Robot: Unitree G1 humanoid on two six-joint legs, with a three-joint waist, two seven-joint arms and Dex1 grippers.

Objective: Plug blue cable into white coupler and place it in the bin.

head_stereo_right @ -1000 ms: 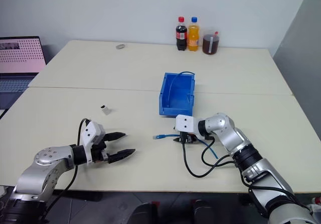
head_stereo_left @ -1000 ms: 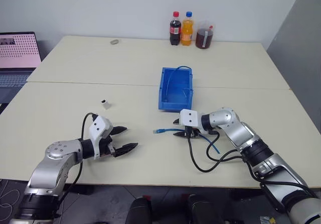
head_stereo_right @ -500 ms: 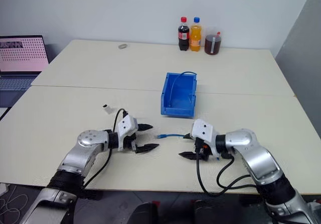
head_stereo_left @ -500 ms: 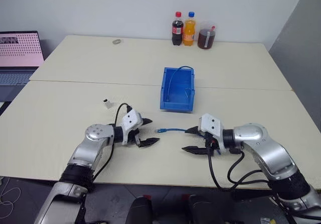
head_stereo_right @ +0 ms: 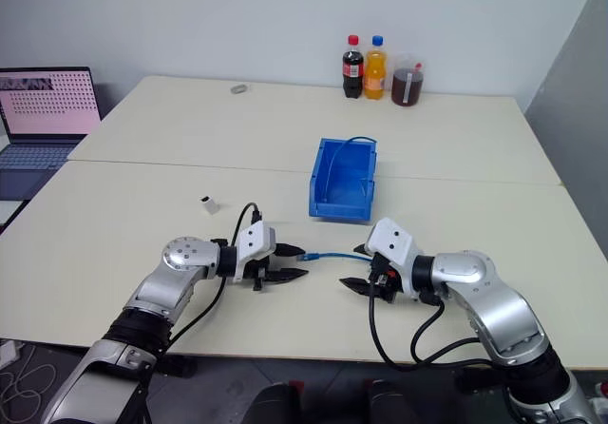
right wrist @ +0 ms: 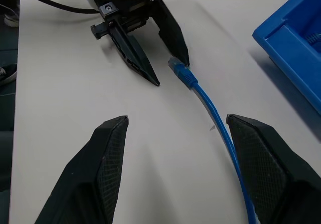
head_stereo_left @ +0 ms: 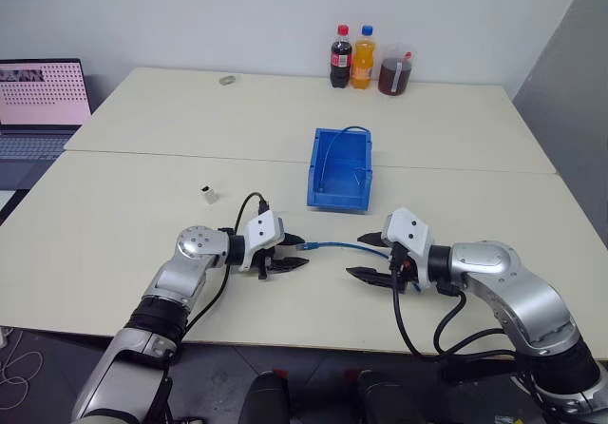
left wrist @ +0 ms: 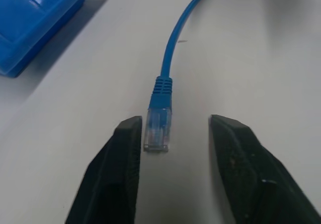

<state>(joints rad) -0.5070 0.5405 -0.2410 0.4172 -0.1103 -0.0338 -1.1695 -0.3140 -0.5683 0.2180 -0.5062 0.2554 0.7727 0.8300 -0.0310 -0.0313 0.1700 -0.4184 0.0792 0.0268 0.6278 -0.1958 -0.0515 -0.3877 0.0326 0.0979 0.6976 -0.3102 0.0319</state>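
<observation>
Your left gripper (head_stereo_left: pixel 294 252) sits low over the table (head_stereo_left: pixel 142 215) with its two black fingers partly open, one on each side of the clear plug of the blue cable (left wrist: pixel 161 112); the plug lies close to one finger, and nothing is gripped. Your right gripper (head_stereo_left: pixel 366 257) faces it with fingers spread wide and empty, the cable running beside one finger. The white coupler (head_stereo_left: pixel 208 194) stands alone on the table, well apart from the plug. The bin (head_stereo_left: pixel 339 169) sits just beyond the cable.
</observation>
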